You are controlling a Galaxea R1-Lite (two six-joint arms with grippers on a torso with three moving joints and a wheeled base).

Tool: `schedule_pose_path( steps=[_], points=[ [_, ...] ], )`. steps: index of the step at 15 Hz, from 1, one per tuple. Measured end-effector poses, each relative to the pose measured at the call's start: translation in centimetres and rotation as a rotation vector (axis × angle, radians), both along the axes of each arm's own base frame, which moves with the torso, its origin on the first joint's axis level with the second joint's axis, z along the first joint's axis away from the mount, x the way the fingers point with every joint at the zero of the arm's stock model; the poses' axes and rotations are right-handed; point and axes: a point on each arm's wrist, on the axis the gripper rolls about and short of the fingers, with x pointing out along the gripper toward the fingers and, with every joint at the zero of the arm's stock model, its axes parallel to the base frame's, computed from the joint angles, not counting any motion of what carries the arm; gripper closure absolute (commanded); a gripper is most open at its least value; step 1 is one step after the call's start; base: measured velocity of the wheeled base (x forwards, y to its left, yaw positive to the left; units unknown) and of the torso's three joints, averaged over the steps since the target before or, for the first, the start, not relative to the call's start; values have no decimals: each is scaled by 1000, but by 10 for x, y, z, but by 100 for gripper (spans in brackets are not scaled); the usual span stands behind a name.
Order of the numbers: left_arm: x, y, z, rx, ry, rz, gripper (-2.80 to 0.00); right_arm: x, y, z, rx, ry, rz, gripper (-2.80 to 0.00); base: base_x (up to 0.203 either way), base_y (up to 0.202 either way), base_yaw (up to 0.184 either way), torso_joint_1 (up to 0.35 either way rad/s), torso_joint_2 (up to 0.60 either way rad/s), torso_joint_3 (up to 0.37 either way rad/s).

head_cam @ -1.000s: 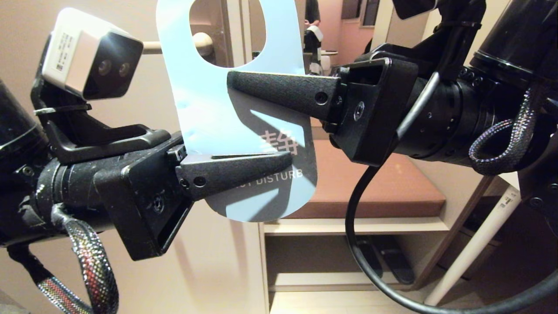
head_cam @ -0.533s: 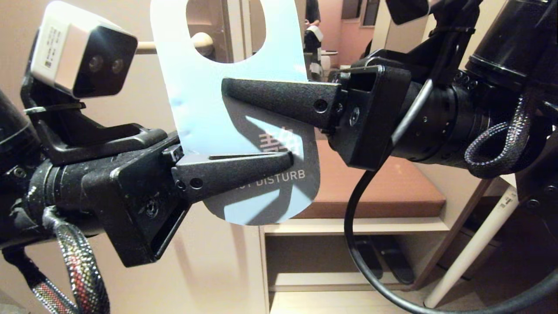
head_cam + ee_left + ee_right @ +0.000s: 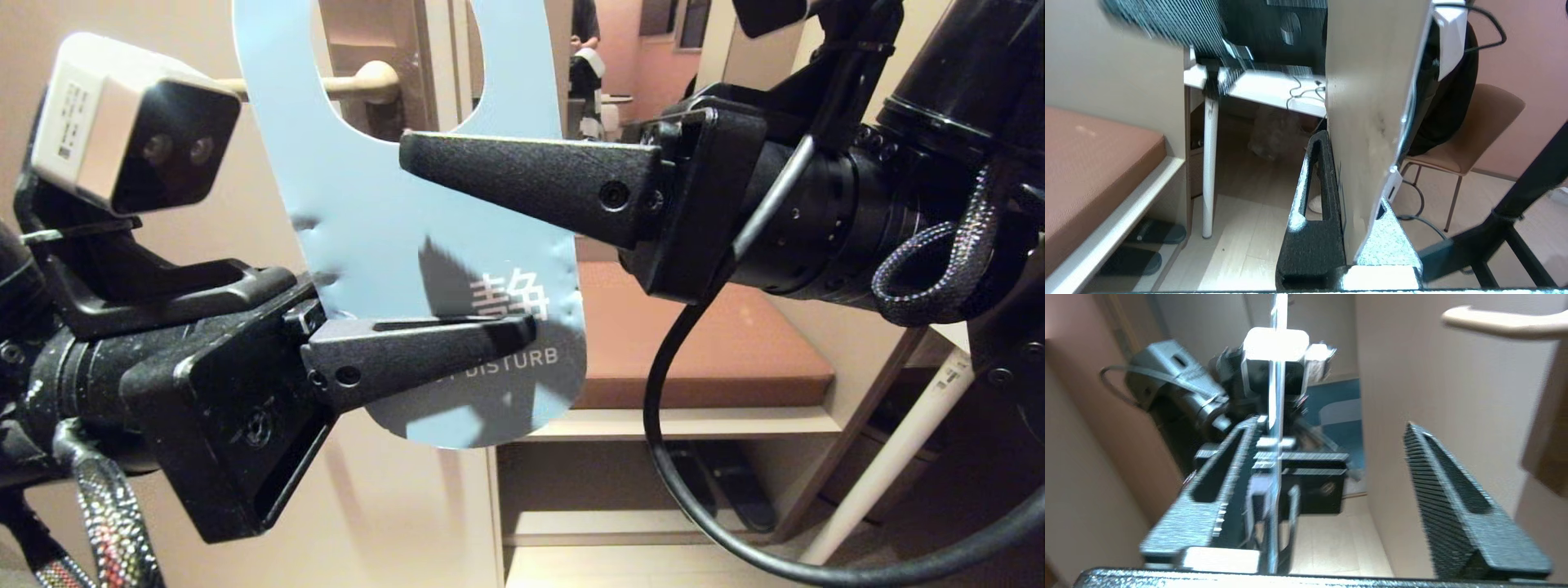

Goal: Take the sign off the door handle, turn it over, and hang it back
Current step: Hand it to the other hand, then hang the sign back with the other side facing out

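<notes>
Closest to you, the left gripper (image 3: 457, 347) is clamped on the lower end of the sign (image 3: 384, 237), its fingers pinching the card from both faces just above the rounded bottom edge. The sign stands upright, long axis vertical, blue-grey "DISTURB" face toward you, oval hole uppermost. Across its middle, the right gripper (image 3: 1339, 465) has its fingers spread: one lies close along the card's edge-on line, the other stands well clear on the door side, so it grasps nothing. The card is carried by the left arm alone.

Behind the sign, seen through its hole, is the door handle (image 3: 359, 82), a cream lever lying level with its rounded elbow at the backplate. The hole sits nearly level with the lever and in front of it, so rehanging means threading the hole over the lever's free end. Mind the right gripper's spread finger near the door, and the bench (image 3: 718, 343) below.
</notes>
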Motion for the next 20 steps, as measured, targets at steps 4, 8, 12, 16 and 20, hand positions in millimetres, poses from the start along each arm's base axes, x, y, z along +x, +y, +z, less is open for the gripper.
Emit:
schedule_pose_path(
  steps=[4, 8, 12, 16, 20],
  points=[
    [1, 11, -4, 5, 6, 45, 0, -3, -4, 6, 20, -8, -28, -280, 0, 0, 0, 0, 0, 0],
    [12, 32, -4, 2, -3, 164, 0, -1, -10, 14, 61, 0, -156, -280, 0, 0, 0, 0, 0, 0],
    [13, 52, -1, -8, -22, 258, 0, 5, -21, 19, 74, -13, -210, -280, 0, 0, 0, 0, 0, 0],
    [2, 69, 5, -31, -54, 320, 0, 13, -39, 25, 96, -26, -302, -280, 0, 0, 0, 0, 0, 0],
    [-17, 78, 3, -43, -72, 328, 0, 18, -56, 31, 110, -41, -366, 0, 0, 0, 0, 0, 0, 0]
  ],
)
